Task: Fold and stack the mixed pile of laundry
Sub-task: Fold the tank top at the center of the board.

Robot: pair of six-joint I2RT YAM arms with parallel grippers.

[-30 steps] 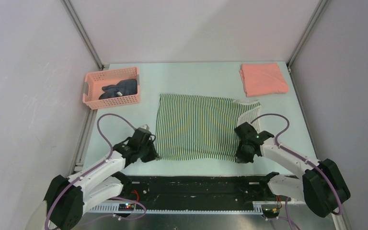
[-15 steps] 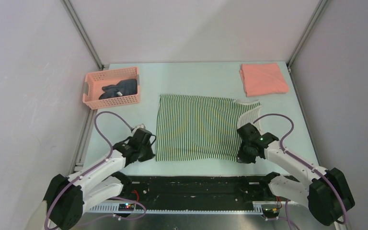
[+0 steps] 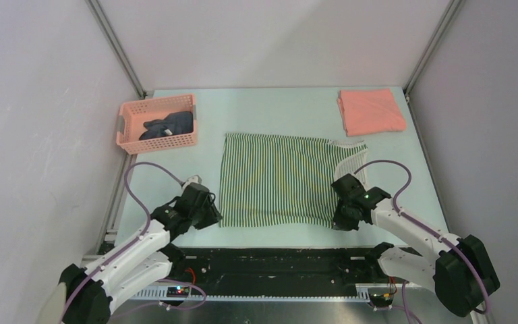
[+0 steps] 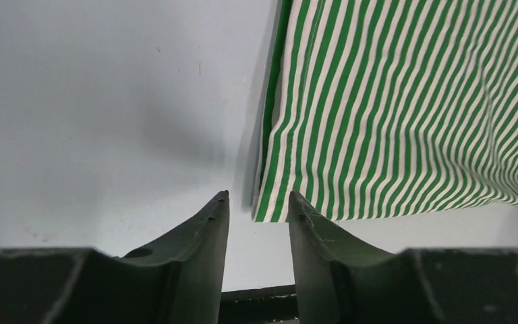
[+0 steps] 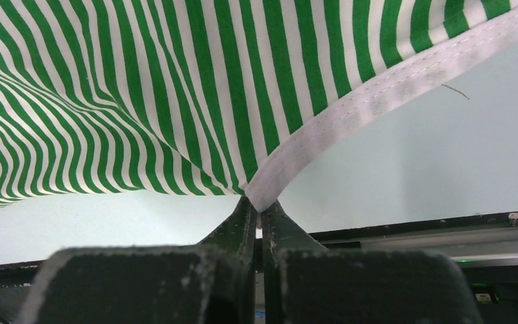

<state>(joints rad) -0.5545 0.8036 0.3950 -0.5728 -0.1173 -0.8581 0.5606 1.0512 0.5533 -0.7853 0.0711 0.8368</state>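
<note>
A green-and-white striped garment [image 3: 276,179] lies spread flat in the middle of the table. My left gripper [image 4: 258,196] is open just off its near left corner [image 4: 270,209], with nothing between the fingers. My right gripper [image 5: 259,204] is shut on the white hem [image 5: 351,111] at the striped garment's near right corner, lifting it slightly. A salmon-pink shirt [image 3: 371,111] lies folded at the far right. A dark navy-grey garment [image 3: 168,125] sits bunched inside the pink basket [image 3: 129,121].
The pink lattice basket stands at the far left of the table. A black strip [image 3: 276,260] runs along the table's near edge between the arm bases. Grey walls and metal posts close in the table on three sides.
My left gripper has let go of the striped garment's near left corner and opened, drawing back a little. The right gripper stays shut on the near right corner.
</note>
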